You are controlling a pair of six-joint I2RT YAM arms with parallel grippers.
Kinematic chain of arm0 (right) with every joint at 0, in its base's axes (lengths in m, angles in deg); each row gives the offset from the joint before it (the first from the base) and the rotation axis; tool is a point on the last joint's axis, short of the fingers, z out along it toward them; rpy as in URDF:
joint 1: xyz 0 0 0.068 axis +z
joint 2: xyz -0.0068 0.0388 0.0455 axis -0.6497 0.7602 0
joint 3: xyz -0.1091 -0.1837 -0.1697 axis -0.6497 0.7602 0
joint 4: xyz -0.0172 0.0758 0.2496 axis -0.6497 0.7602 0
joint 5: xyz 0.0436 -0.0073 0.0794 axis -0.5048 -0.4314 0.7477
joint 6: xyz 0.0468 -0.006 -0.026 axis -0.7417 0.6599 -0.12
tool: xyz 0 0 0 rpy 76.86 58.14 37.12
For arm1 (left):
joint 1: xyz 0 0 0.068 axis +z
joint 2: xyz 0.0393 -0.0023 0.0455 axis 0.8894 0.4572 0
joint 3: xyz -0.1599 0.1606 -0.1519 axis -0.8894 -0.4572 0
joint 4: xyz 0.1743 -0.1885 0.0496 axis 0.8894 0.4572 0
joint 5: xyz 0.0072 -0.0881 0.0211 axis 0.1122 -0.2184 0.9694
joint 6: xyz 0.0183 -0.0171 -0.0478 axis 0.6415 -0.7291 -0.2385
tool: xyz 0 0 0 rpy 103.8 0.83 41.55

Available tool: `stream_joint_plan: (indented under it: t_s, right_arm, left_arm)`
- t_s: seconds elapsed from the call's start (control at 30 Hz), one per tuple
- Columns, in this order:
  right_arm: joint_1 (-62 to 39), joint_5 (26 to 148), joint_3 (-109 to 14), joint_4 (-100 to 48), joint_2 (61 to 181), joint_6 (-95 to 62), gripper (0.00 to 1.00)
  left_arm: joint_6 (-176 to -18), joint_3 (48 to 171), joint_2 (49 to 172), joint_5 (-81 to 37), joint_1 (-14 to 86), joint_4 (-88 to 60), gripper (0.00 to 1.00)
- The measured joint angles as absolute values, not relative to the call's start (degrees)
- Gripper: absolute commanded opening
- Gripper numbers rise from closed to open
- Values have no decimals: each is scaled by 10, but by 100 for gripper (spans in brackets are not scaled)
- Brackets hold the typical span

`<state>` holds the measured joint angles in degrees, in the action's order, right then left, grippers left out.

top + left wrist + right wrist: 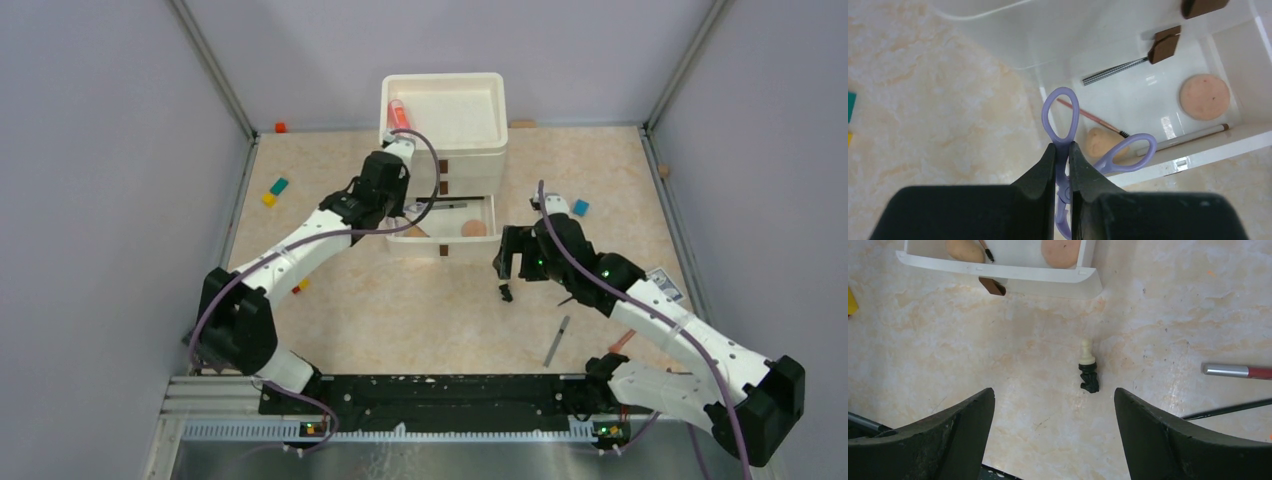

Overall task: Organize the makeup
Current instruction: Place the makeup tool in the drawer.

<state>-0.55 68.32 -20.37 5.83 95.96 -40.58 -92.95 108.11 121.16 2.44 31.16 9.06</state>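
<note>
My left jaws are pinched tight on the lilac eyelash curler, just below one handle loop, over the open white drawer point(1198, 150) (peach sponges point(1204, 96), a thin brush point(1093, 117) and a pencil point(1193, 136) lie inside). My right jaws gape wide and empty above the tabletop point(1013, 365), with a small black-and-cream piece point(1088, 371) lying between them.

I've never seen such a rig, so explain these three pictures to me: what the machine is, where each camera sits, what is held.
These are two robot arms bolted at the near edge of a table. The wide picture looks down from above and behind them; the other two come from a camera on each wrist. The left pincer is shut on a lilac eyelash curler over an open white drawer holding peach sponges, a brush and a pencil. The right pincer hangs open above a small black-and-cream piece. A silver stick and coloured blocks lie on the table.
</note>
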Motion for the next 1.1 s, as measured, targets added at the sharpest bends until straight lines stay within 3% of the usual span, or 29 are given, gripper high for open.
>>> stream_joint_plan:
  t_s: [0.2,0.43,0.77,0.93,1.0,1.07,1.1]
  right_arm:
    - [-6,683,-203,62,951,-406,87]
    - [-6,683,-203,62,937,-406,87]
    - [-6,669,-200,66,940,-406,87]
    - [-11,641,-205,91,964,-425,94]
    - [-26,644,-218,109,985,-430,95]
    - [-49,656,-238,123,1007,-430,95]
    - [-58,660,-246,126,1015,-430,95]
  left_arm:
    - [-856,1090,1275,-25,300,21,19]
    - [-795,1125,1343,-49,296,-9,53]
    - [-783,1148,1346,-54,272,-15,62]
    - [-790,1148,1346,-54,245,-13,70]
    - [-796,1148,1346,-55,238,-11,78]
    - [-801,1148,1346,-56,233,-8,95]
    - [-803,1148,1346,-56,232,-6,98]
